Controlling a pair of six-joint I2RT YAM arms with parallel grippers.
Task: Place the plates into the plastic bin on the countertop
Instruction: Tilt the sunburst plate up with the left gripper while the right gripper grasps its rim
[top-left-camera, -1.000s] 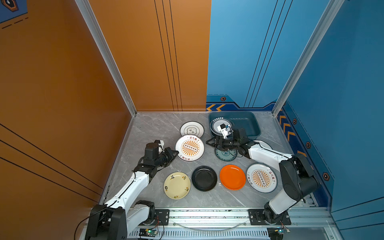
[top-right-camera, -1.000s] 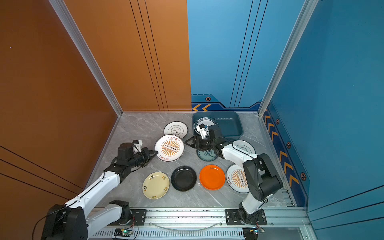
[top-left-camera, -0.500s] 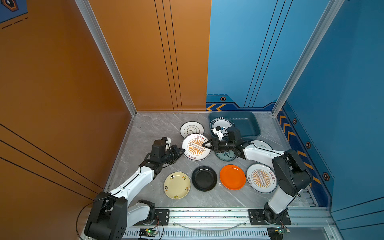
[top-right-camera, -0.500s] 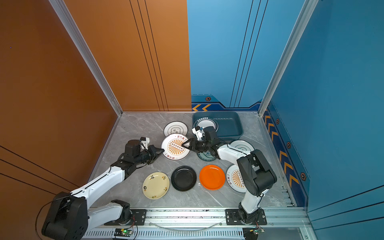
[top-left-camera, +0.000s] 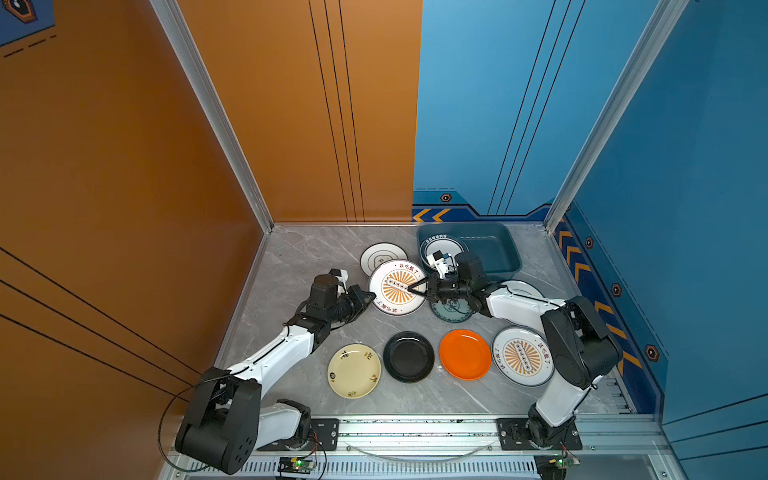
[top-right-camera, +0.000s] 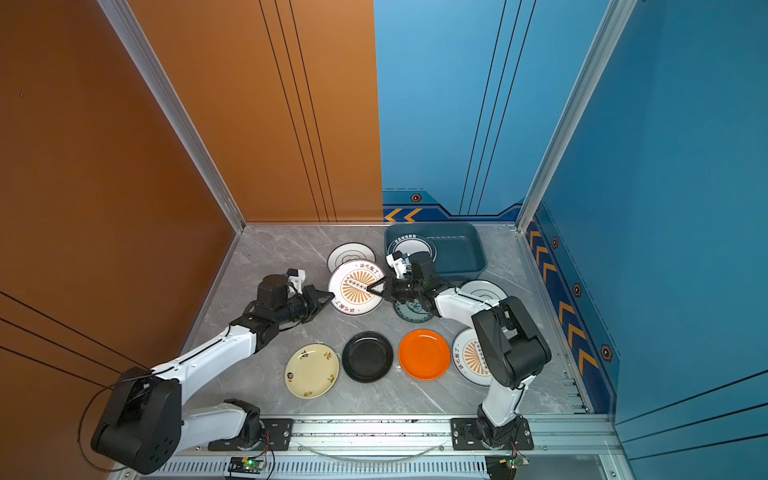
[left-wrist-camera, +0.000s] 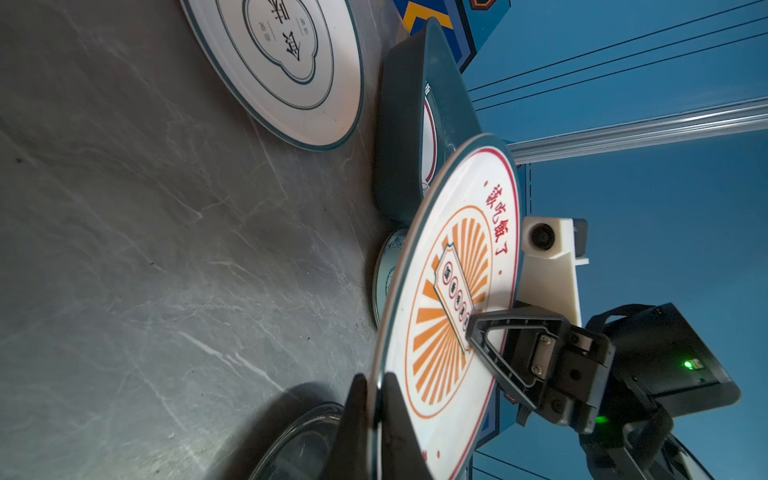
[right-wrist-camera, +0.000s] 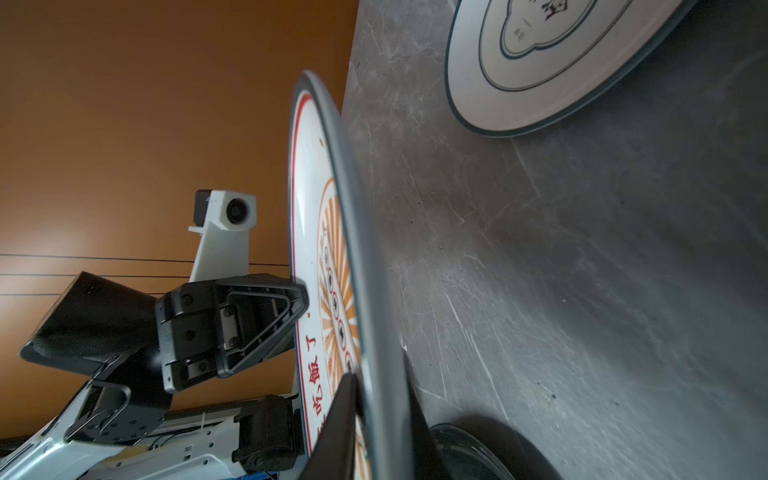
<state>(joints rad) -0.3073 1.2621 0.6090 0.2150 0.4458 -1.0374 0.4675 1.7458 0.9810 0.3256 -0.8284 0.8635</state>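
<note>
Handover step: left claw is clamped on one rim of the round white plate with orange sunburst print and right claw is clamped on the opposite rim. The plate is held clear of the grey marble-look surface, just beside the near-left corner of the dark teal rectangular plastic bin. Next, I'd judge: left lets go, then right carries it over the bin rim and sets it down inside.
</note>
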